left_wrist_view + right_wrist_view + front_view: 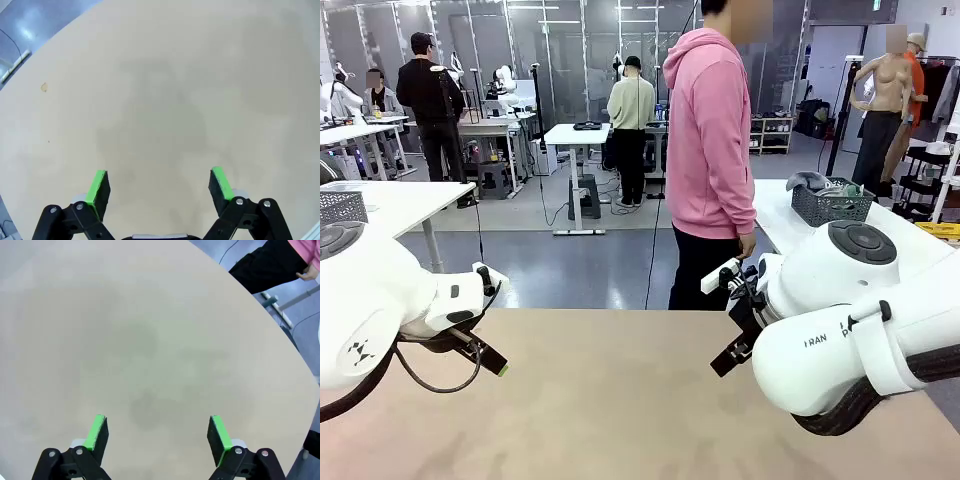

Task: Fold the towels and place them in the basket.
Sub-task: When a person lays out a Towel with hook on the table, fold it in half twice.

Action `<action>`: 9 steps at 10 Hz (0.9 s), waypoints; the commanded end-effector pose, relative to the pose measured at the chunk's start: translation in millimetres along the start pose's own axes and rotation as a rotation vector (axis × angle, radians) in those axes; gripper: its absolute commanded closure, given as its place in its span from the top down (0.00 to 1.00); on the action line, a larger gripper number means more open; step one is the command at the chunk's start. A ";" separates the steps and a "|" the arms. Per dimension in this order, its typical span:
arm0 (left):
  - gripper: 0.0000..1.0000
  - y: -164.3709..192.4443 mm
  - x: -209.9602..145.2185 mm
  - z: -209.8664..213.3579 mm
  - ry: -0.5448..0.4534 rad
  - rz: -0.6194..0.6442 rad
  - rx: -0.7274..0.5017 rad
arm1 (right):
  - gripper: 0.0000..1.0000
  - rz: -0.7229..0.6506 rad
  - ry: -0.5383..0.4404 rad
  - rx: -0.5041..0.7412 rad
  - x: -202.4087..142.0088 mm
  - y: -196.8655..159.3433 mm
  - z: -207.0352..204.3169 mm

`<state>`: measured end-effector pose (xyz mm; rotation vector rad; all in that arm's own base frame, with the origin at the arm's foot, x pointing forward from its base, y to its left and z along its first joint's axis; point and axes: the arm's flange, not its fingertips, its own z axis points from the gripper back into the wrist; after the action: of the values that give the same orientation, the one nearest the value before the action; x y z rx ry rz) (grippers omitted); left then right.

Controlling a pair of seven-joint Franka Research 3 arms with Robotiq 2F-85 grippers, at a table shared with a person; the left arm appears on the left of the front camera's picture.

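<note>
Front view: left tool (160,182) and right tool (157,427) hang released (jaws wide) above the tan surface (620,400); a pink-hooded person (710,150) stands beyond them, a dark mesh basket (830,212) farther past the right tool.

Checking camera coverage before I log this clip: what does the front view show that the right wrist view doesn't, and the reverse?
Front view: both arms, with the left gripper and right gripper held above the table, plus a dark mesh basket on a side table to the right and the room behind. Right wrist view: a close look down between its own green pads, which stand wide apart with nothing between them. Shared: the beige tabletop and the person in pink at its far edge.
</note>
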<state>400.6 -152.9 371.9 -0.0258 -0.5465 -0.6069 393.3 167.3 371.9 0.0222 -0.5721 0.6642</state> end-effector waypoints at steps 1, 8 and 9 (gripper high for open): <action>1.00 0.0 0.0 0.0 0.000 0.000 0.000 | 1.00 0.000 0.000 0.000 0.0 0.0 0.0; 1.00 0.0 0.0 0.0 0.000 0.000 0.000 | 1.00 0.000 0.000 0.000 0.0 0.0 0.0; 1.00 0.0 0.0 0.0 0.000 0.000 0.000 | 1.00 0.000 0.000 0.000 0.0 0.0 0.0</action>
<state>400.4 -153.3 371.9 -0.0258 -0.5465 -0.6078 393.2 167.5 371.9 0.0207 -0.5723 0.6672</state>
